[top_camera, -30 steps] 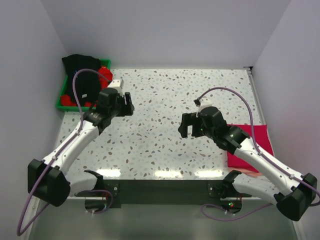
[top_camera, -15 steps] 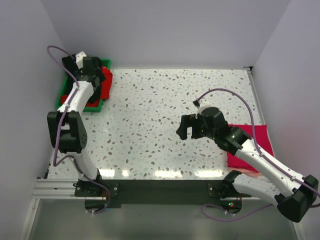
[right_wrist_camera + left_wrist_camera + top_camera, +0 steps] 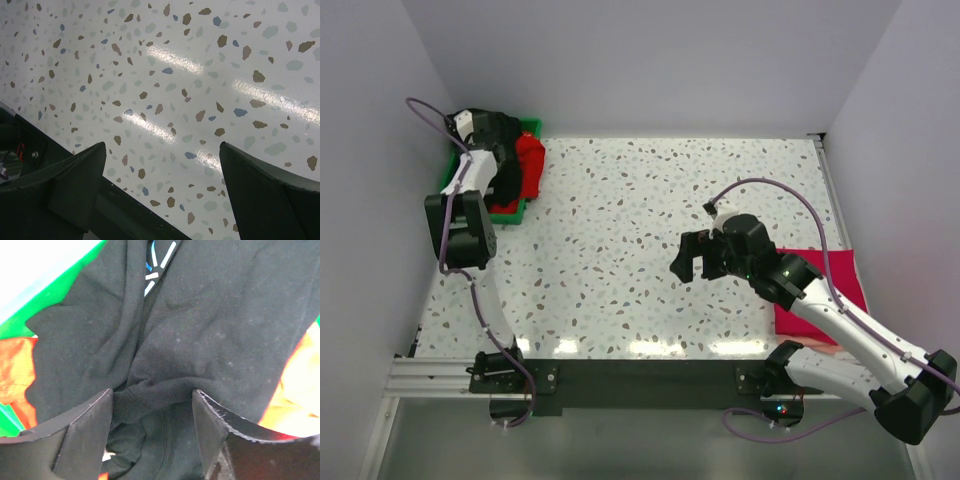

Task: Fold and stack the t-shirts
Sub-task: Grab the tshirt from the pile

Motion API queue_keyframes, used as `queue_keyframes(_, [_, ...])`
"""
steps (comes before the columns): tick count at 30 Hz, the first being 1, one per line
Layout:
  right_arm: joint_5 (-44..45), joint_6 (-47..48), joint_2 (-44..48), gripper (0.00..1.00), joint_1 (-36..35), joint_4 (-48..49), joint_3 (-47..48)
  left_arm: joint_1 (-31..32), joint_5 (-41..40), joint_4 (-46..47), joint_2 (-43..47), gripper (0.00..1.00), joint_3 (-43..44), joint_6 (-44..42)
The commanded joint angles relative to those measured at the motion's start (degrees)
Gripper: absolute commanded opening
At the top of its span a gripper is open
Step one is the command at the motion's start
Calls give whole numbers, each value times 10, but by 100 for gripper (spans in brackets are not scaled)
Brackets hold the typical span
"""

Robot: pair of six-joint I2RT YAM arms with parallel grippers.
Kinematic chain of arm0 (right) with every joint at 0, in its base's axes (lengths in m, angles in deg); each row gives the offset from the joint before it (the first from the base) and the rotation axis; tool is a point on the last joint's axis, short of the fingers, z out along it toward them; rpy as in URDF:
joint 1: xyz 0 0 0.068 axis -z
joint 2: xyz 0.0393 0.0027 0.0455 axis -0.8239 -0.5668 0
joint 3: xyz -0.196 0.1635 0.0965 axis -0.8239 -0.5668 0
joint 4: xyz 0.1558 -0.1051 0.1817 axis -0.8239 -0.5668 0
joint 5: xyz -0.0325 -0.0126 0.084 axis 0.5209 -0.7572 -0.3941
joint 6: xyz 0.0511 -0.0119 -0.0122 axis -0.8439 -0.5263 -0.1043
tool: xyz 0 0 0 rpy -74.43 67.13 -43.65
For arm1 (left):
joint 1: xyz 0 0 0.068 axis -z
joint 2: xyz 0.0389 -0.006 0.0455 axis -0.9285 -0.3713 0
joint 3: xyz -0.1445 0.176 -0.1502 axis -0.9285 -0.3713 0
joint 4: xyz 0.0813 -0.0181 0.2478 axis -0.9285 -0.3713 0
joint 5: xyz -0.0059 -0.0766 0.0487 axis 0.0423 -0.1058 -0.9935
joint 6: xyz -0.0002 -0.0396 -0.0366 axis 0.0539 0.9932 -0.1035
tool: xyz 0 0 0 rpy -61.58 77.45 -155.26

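**A:** Big swing from the left arm! A second ago it hung over the table just right of the tray, and now it's reached right out to the far-left corner, with the left gripper [image 3: 152, 410] down in the green tray [image 3: 533, 127].

**B:** And look at the wrist view: the jaws stand wide, with a ridge of the black t-shirt [image 3: 200, 330] bunched between the fingers. Nothing's pinched yet.

**A:** So I'd judge this is the pick-up of the next shirt. The black one sits crumpled on top of the tray, and the red t-shirts [image 3: 529, 165] peek out beside and beneath it.

**B:** The right arm?

**A:** Barely budged. The right gripper [image 3: 162, 165] hovers over bare speckled tabletop near the middle, jaws wide, carrying nothing.

**B:** The magenta-pink t-shirt [image 3: 840, 275] lies flat at the right edge of the table, partly under that arm. It looks like one folded and several left in the tray.

**A:** Any writing to read?

**B:** There's a label [image 3: 155, 265] up at the black shirt's neck, short white strokes with a touch of blue. It's seen at an angle and I can't make out a word or brand. Nothing legible elsewhere.
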Motion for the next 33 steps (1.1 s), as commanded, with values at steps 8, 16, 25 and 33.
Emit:
queue_keyframes(8, [-19, 10, 4, 99, -2, 14, -7, -12, 11, 32, -21, 44, 36, -34])
queue_keyframes(16, [-27, 10, 0, 99, -2, 18, -8, -13, 28, 41, 6, 0, 34, -62])
queue_keyframes(25, [-30, 10, -3, 99, -3, 23, -7, -13, 116, 74, 133, 0, 40, -79])
queue_keyframes(33, [-22, 11, -4, 99, -2, 24, -3, 0, 251, 84, 229, 0, 91, -77])
